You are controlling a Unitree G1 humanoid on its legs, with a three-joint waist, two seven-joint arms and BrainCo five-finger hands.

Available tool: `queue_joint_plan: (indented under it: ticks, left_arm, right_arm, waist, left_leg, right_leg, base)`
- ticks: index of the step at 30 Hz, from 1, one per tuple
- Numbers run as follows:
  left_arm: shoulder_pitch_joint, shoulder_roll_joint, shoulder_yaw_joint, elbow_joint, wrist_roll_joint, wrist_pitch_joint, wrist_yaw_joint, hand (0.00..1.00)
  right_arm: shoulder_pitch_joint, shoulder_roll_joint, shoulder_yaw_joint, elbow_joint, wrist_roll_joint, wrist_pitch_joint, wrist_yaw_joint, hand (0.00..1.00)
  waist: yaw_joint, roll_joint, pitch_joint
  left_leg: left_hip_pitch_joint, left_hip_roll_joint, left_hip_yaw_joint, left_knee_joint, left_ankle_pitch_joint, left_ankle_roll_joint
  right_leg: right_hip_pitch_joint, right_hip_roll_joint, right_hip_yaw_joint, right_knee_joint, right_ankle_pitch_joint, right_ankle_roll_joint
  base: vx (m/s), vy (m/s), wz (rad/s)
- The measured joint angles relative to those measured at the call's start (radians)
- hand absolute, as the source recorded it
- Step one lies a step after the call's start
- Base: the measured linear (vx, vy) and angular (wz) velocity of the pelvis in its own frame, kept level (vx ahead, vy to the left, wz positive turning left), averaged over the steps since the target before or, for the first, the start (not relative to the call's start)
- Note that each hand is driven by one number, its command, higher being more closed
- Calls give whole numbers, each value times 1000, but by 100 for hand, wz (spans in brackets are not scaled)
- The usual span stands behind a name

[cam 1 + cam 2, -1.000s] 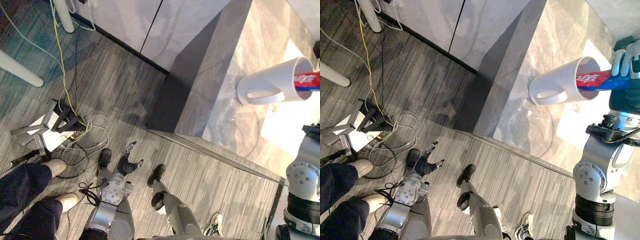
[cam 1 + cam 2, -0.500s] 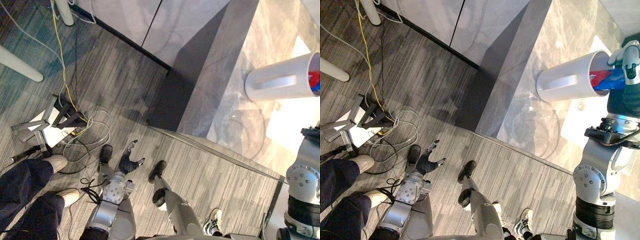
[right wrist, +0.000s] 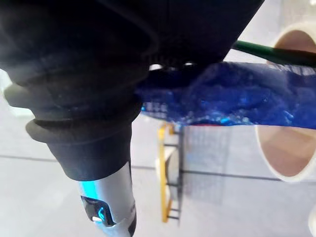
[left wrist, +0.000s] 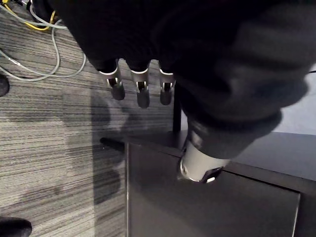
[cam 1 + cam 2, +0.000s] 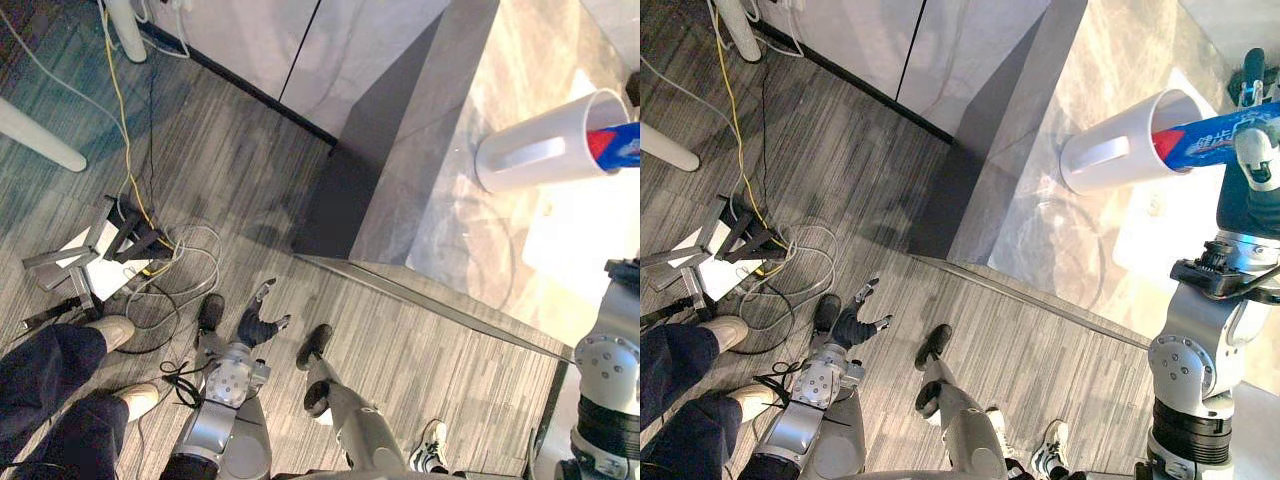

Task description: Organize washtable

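Grey stone worktop (image 5: 1060,230) at the right, striped floor (image 5: 220,170) at the left. A person's legs (image 5: 50,375) are at the floor's near left. White cup (image 5: 1105,160) sits on the worktop. Blue toothpaste tube (image 5: 1205,138) has its red end in the cup's mouth. Right hand (image 5: 1252,150) is open by the tube. Left hand (image 5: 255,322) hangs low over the floor, fingers (image 4: 140,91) straight, holding nothing.

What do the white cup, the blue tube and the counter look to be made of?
The cup is likely glazed ceramic or hard plastic: smooth, opaque white, thick rim. The tube looks like soft plastic or laminate: glossy, creased skin. The counter seems to be polished stone or a stone-look slab: veined, reflective.
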Motion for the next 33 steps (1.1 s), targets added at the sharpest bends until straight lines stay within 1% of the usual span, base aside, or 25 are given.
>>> queue_joint_plan:
  ticks: [3, 4, 5, 6, 8, 9, 10, 11, 13, 14, 15, 16, 17, 18, 19, 21, 22, 23, 24, 25, 27, 29, 30, 31, 33]
  left_arm:
    - [0, -4, 0, 21, 0, 6, 0, 0]
    - [0, -6, 0, 49, 0, 8, -1, 0]
    - [0, -6, 0, 60, 0, 9, -1, 0]
    - [1, -7, 0, 88, 0, 9, -1, 0]
    - [6, -7, 1, 125, -1, 9, 0, 0]
    - [17, -7, 2, 174, -1, 9, 0, 0]
    - [22, -7, 1, 194, 0, 8, 0, 0]
    - [28, -7, 1, 239, 0, 8, 0, 0]
    - [31, -9, 1, 291, 1, 8, 1, 0]
    - [39, -10, 2, 332, 1, 6, 1, 0]
    - [53, -10, 4, 368, 3, 4, 2, 0]
    - [57, -9, 4, 388, 3, 4, 2, 0]
    - [59, -9, 5, 429, 6, 3, 3, 0]
    - [60, -9, 6, 468, 12, 2, 9, 0]
    - [59, -11, 11, 491, 15, 1, 15, 0]
    - [64, -43, 49, 567, 24, 2, 41, 0]
    - [69, -54, 58, 582, 25, 2, 47, 0]
    - [71, -71, 74, 606, 25, 2, 52, 0]
    - [79, -89, 105, 640, 20, 2, 60, 0]
    - [89, -91, 117, 649, 17, 2, 68, 0]
    - [94, -104, 189, 693, -16, 2, 90, 0]
    - [98, -123, 255, 729, -47, 3, 96, 0]
    - [98, -126, 275, 734, -58, 3, 98, 0]
    - [100, -141, 325, 757, -101, 3, 103, 0]
    - [96, -160, 377, 777, -143, 3, 112, 0]
  right_arm:
    - [1, 0, -35, 1, 0, 0, -1, 0]
    - [2, 0, -59, 1, 1, 0, 1, 0]
    - [2, -1, -71, 1, 1, 0, 1, 0]
    - [-1, -2, -109, 2, 3, -1, 1, 0]
    - [-2, -2, -147, 4, 4, -4, 0, 0]
    - [-6, -2, -178, 11, 4, -13, -1, 0]
    - [-6, -2, -192, 16, 3, -18, -3, 0]
    - [-6, -2, -225, 36, 3, -41, -12, 0]
    - [-9, -2, -274, 65, 2, -69, -33, 0]
    - [-6, -1, -315, 88, -7, -91, -58, 0]
    - [0, 1, -355, 106, -40, -111, -94, 0]
    - [9, 0, -372, 121, -53, -125, -110, 0]
    - [39, 5, -402, 157, -117, -147, -154, 0]
    - [70, 19, -423, 205, -214, -152, -217, 0]
    - [86, 36, -428, 236, -263, -150, -249, 0]
    - [152, 138, -426, 372, -350, -115, -338, 0]
    - [174, 170, -426, 406, -353, -105, -355, 0]
    - [207, 222, -429, 451, -360, -84, -377, 0]
    - [269, 304, -430, 526, -388, -52, -403, 0]
    - [295, 331, -428, 555, -391, -40, -407, 0]
    - [376, 438, -423, 654, -384, -12, -404, 0]
    - [429, 504, -382, 730, -362, -7, -379, 0]
    - [446, 524, -366, 759, -347, -7, -365, 0]
    - [473, 531, -312, 872, -310, 6, -322, 0]
    - [471, 531, -298, 1009, -288, 32, -282, 0]
  waist:
    - [-6, 3, -34]
    - [-11, 11, -71]
    - [-13, 17, -89]
    - [-18, 39, -117]
    - [-24, 60, -151]
    - [-33, 76, -196]
    - [-35, 85, -217]
    - [-42, 96, -251]
    - [-52, 116, -276]
    - [-70, 130, -299]
    - [-87, 133, -324]
    - [-92, 134, -338]
    - [-93, 135, -365]
    - [-96, 138, -376]
    - [-98, 143, -383]
    - [-115, 189, -408]
    - [-117, 199, -414]
    - [-116, 214, -421]
    - [-118, 232, -426]
    - [-118, 237, -429]
    - [-122, 252, -430]
    - [-123, 260, -426]
    - [-125, 260, -425]
    - [-126, 271, -418]
    - [-125, 272, -420]
  left_leg:
    - [7, -1, 16, 0, 0, 0]
    - [19, -1, 27, -1, 0, 0]
    - [27, -1, 30, -2, 0, 0]
    - [57, 0, 38, -5, -1, -1]
    - [96, 0, 59, -12, -11, 1]
    - [132, -2, 83, -29, -17, 6]
    - [145, -3, 94, -40, -23, 7]
    - [171, -4, 112, -58, -26, 6]
    - [207, -5, 132, -79, -26, 6]
    - [229, -16, 134, -94, -25, 6]
    - [251, -34, 137, -108, -24, 5]
    - [257, -42, 139, -109, -24, 4]
    - [266, -54, 146, -109, -25, 4]
    - [280, -62, 151, -109, -23, -2]
    - [286, -62, 152, -110, -20, -8]
    - [311, -50, 137, -126, -9, -14]
    - [319, -50, 136, -132, -8, -15]
    - [334, -50, 136, -139, -8, -16]
    - [356, -51, 137, -144, -8, -16]
    - [363, -51, 139, -147, -8, -16]
    - [394, -57, 147, -148, -10, -16]
    - [419, -60, 166, -148, -19, -14]
    - [424, -60, 170, -148, -22, -12]
    - [442, -61, 186, -151, -32, -12]
    - [456, -65, 191, -163, -34, -9]
  right_leg:
    - [1, -1, 14, -5, 0, 0]
    - [9, -2, 28, -14, 0, 0]
    - [16, -2, 29, -16, 0, 0]
    - [41, -1, 33, -17, 0, 0]
    - [64, -2, 48, -17, 0, 0]
    - [76, -6, 68, -17, 0, 0]
    - [79, -7, 77, -16, 0, 0]
    - [83, -9, 89, -16, -1, 0]
    - [101, -10, 101, -16, -8, 0]
    - [116, -18, 104, -14, -33, 8]
    - [131, -36, 106, -11, -81, 11]
    - [137, -43, 107, -12, -106, 10]
    - [144, -54, 109, -12, -148, 9]
    - [157, -61, 110, -12, -192, 7]
    - [161, -61, 110, -12, -206, 4]
    - [181, -45, 103, -10, -218, 4]
    - [185, -45, 103, -9, -221, 3]
    - [196, -44, 104, -10, -223, 4]
    - [216, -45, 103, -10, -229, 4]
    - [222, -45, 104, -9, -231, 5]
    - [249, -52, 107, -10, -234, 8]
    - [270, -56, 110, -9, -238, 14]
    - [276, -58, 112, -9, -240, 15]
    - [290, -62, 118, -9, -249, 16]
    - [296, -65, 123, -8, -254, 19]
  base:
    - [18, 49, -13]
    - [30, 46, -12]
    - [52, 68, -9]
    - [49, 71, -8]
    - [27, 74, -23]
    - [-3, 62, -35]
    - [-8, 80, -46]
    - [-12, 67, -36]
    - [-15, 57, -23]
    - [4, 55, 1]
    - [25, 46, 7]
    - [57, 13, 1]
    - [82, -29, -2]
    - [81, -48, -4]
    - [73, -83, -1]
    - [51, -86, 4]
    - [42, -45, 4]
    - [39, -20, 1]
    - [30, -10, -2]
    - [32, -2, 0]
    - [11, 7, -4]
    - [-20, 11, -10]
    - [-52, 10, -14]
    - [-50, 5, -13]
    - [-21, 2, -7]
